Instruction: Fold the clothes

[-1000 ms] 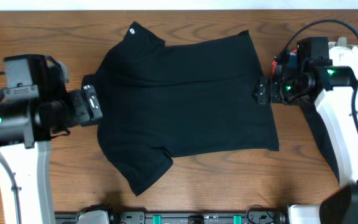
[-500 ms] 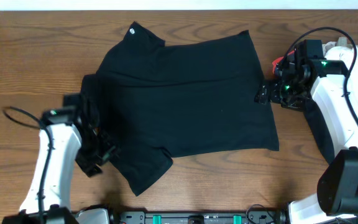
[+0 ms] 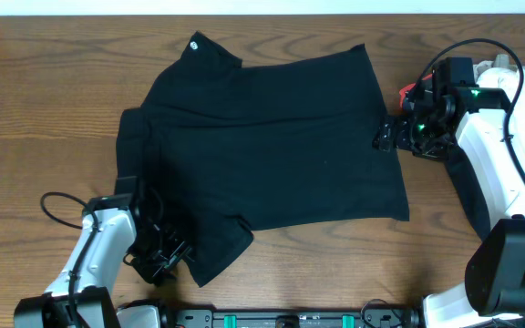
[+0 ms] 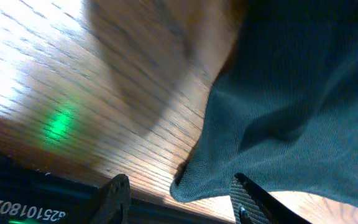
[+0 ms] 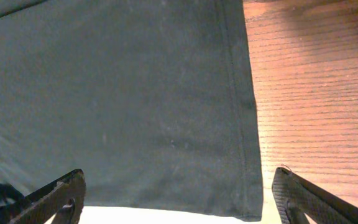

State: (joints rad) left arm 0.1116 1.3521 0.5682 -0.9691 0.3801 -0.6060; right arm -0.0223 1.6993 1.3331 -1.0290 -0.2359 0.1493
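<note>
In the middle of the table (image 3: 44,100) you have one black T-shirt (image 3: 272,137), spread flat, its collar toward the left edge and its hem toward the right edge. Count one small white round logo (image 3: 196,42) on the far sleeve; it is too small to read. One sleeve (image 3: 210,251) reaches toward the near edge.

Two arms are at work, each with one tool. Your left tool (image 3: 162,260) sits by the near edge at the left, right at that sleeve. From the left wrist the jaws stand partly apart, with the sleeve's corner (image 4: 194,180) lying between them on the wood — not pinched. Your right tool (image 3: 386,137) is at the shirt's hem (image 5: 238,112) on the right side. It is wide, both fingers spread well clear, with the stitched hem and bare wood under the gap — it holds nothing.

At the far right corner one bundle of white cloth (image 3: 501,68) shows behind the right arm, and one strip of dark cloth (image 3: 468,196) lies along that arm's base; you cannot tell what garments they are.

The only legible writing is a printed number (image 4: 20,208) at the bottom of the left wrist view, cut by the edge: 251018 can be made out.
</note>
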